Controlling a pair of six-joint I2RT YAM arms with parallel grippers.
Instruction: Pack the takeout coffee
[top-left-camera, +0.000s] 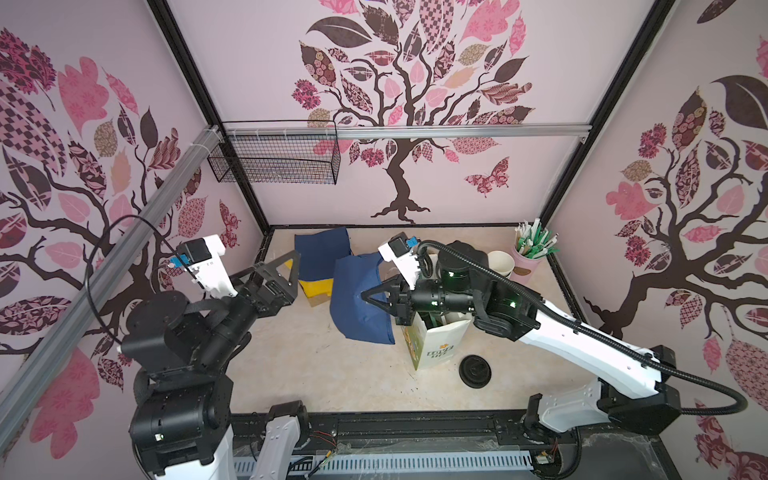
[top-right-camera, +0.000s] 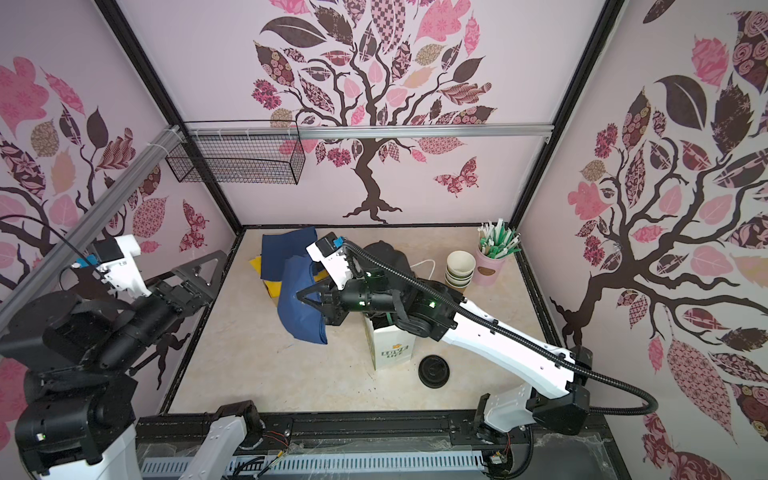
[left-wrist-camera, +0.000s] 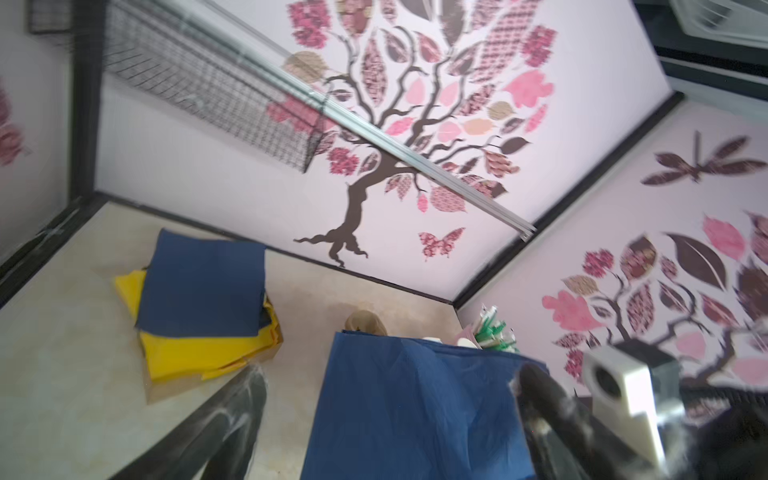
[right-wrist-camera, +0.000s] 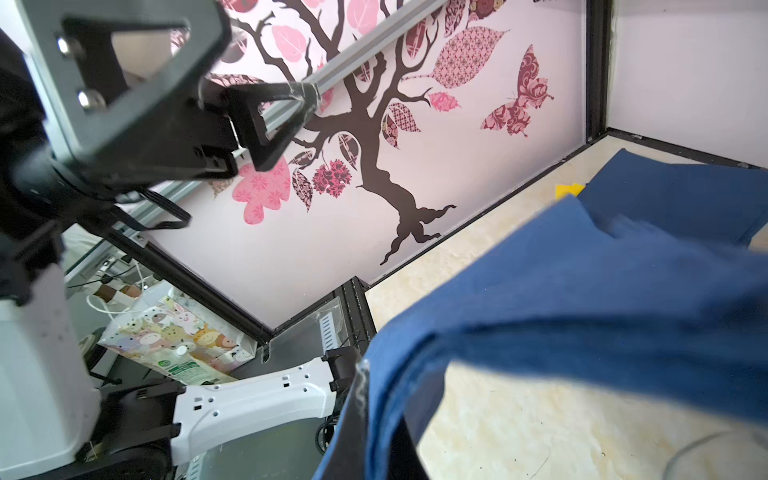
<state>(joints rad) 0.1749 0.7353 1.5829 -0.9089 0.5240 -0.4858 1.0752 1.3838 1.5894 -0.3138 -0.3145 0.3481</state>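
Pink walls (top-left-camera: 519, 199) with tree decals close three sides; beige marbled table (top-left-camera: 311, 374) below. Wire basket (top-left-camera: 274, 162) hangs from the rail on the back wall, left of centre. My left gripper (top-left-camera: 289, 276) is up off the table at the left side, jaws spread wide with nothing between them. In the left wrist view its fingers (left-wrist-camera: 232, 415) show blurred, with the held napkin beyond. My right gripper (top-left-camera: 363, 296) reaches across the middle, jaws clenched on a blue napkin (top-left-camera: 357, 324). It droops from the tips; I cannot tell whether its lower edge touches the table. Behind it, at the back, sits a pile (top-left-camera: 320, 253) of blue and yellow napkins. White bag (top-left-camera: 440, 345) stands upright just right of the held napkin, under my right arm, mouth up. Coffee: I cannot make out any lidded cup. My arm hides most of the bag's mouth, and only dark shapes show inside. Cup stack (top-right-camera: 460, 270), lidless and white inside, stands at the back right, just beside a pink holder (top-right-camera: 492, 270) of straws. One black lid (top-left-camera: 476, 371) lies flat on the table, just right of the bag.
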